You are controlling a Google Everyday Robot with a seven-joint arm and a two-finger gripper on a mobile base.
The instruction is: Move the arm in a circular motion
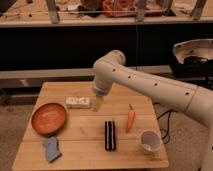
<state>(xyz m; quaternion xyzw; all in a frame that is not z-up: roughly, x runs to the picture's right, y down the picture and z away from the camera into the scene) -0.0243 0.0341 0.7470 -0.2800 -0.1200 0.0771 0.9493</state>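
Gripper (97,104): above table (85,150) beside white packet (78,102), holding nothing visible | arm (150,85): reaches from right across table's back | step: mid-circle, judged | next: sweep onward, clearing orange bowl (49,118), carrot (130,119), black block (110,135), cup (149,141).

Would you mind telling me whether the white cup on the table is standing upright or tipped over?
Upright: the white cup shows its open rim facing up, on the wooden table. The arm's hand hangs far from it, by the white packet.
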